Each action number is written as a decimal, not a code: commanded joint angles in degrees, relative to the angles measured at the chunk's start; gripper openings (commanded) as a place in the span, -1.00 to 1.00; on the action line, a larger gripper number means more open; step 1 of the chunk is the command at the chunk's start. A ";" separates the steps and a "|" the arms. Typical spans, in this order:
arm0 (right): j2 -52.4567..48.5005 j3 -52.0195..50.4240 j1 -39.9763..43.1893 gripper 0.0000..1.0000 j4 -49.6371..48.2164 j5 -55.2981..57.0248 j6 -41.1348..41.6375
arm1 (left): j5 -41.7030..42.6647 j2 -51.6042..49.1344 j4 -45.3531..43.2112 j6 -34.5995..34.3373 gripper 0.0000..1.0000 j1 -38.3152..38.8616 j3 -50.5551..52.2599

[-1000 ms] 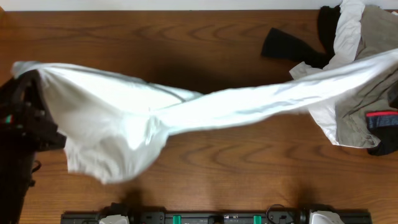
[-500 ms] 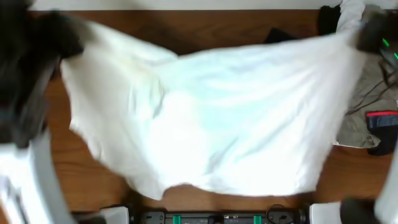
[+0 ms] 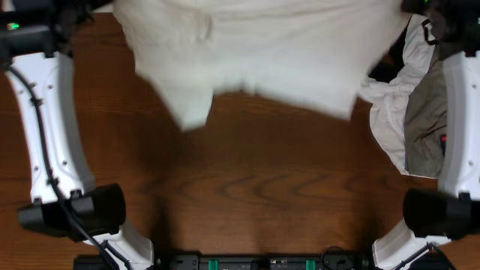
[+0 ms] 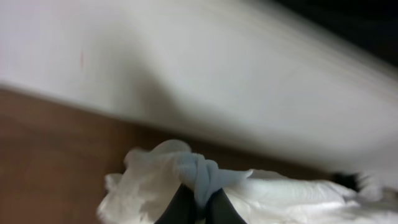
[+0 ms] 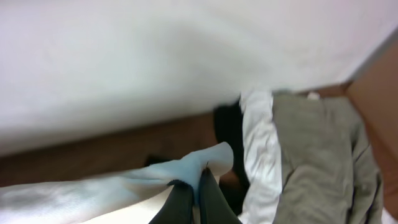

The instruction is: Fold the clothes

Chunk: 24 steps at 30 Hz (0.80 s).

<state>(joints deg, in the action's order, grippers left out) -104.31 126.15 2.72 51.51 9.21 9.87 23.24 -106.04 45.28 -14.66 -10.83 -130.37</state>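
My left gripper (image 4: 198,199) and right gripper (image 5: 189,188) each pinch the white shirt (image 3: 262,52) (stretched wide between them) over the table (image 3: 262,195).

large shirt (image 3: 255,52): plain white, no print | surface (image 3: 255,187): mid-brown, darker wood grain | khaki garment (image 3: 424,124): grey-khaki, plain | crumpled garment (image 3: 386,112): white | dark garment (image 5: 227,132): black | left arm (image 3: 45,127): white links, black joints
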 commanded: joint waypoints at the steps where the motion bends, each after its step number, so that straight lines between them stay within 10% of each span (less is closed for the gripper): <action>1: 5.73 2.91 0.33 -0.98 0.24 1.07 0.81 | 7.74 5.18 1.22 -0.24 -0.88 -2.23 -8.76; 13: 5.73 -0.63 0.33 -0.97 27.82 3.06 0.79 | 1.16 4.17 43.71 10.58 -0.88 -1.57 -6.23; 24: 5.68 -20.94 0.33 -0.98 34.62 3.65 0.81 | -7.69 -1.09 45.72 10.56 -0.88 -1.60 18.62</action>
<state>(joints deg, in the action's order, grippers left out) -98.28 109.27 2.76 85.91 11.03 10.07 17.85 -107.31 91.07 -5.37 -12.32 -115.63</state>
